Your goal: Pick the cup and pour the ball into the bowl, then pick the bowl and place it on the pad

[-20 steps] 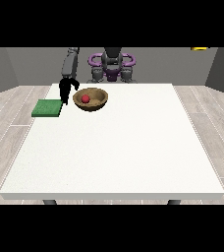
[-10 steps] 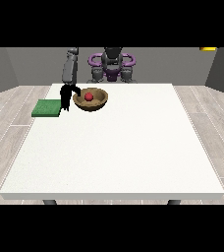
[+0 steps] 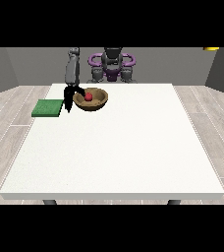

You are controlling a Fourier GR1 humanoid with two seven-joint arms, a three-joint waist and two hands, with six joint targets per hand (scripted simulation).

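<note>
The bowl (image 3: 90,99) stands near the far left part of the white table (image 3: 119,152) with the red ball (image 3: 88,97) inside it, so the pour appears complete. Part of a yellow cup is visible at the view's top right edge. The green pad (image 3: 48,108) lies flat just left of the bowl. The hand at the view's left (image 3: 69,95) hangs between pad and bowl, at the bowl's near-left rim; whether it grasps the rim cannot be told. This position suits lifting the bowl sideways onto the pad. The other hand is not visible.

Ball (image 3: 88,97) in bowl (image 3: 97,103) — pad (image 3: 48,108) at its left
</note>
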